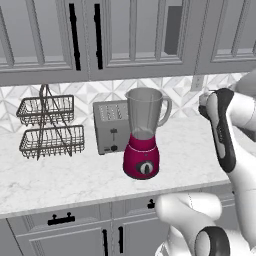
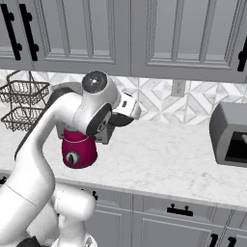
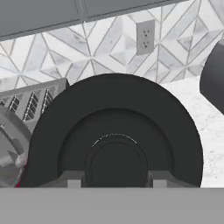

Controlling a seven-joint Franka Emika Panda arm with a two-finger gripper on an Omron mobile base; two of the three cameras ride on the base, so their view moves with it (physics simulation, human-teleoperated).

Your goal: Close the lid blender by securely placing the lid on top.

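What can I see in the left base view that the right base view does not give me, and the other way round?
Left base view: the blender whole, its clear jar open at the top with no cap on it, and the slots of the silver toaster beside it.
Right base view: a dark grey appliance at the far right of the counter, and what appears to be the dark lid at the arm's end, above the counter.
Both: the blender's magenta base, the wire basket rack, the wall outlet and the marble counter.

A white marble counter (image 1: pixel 60 182) runs below grey cabinets. On it stand a two-tier wire basket (image 1: pixel 47 125), a silver toaster (image 1: pixel 111 126), and a magenta-based blender (image 1: pixel 143 135) just beside the toaster. A dark appliance (image 2: pixel 230 134) sits well apart.
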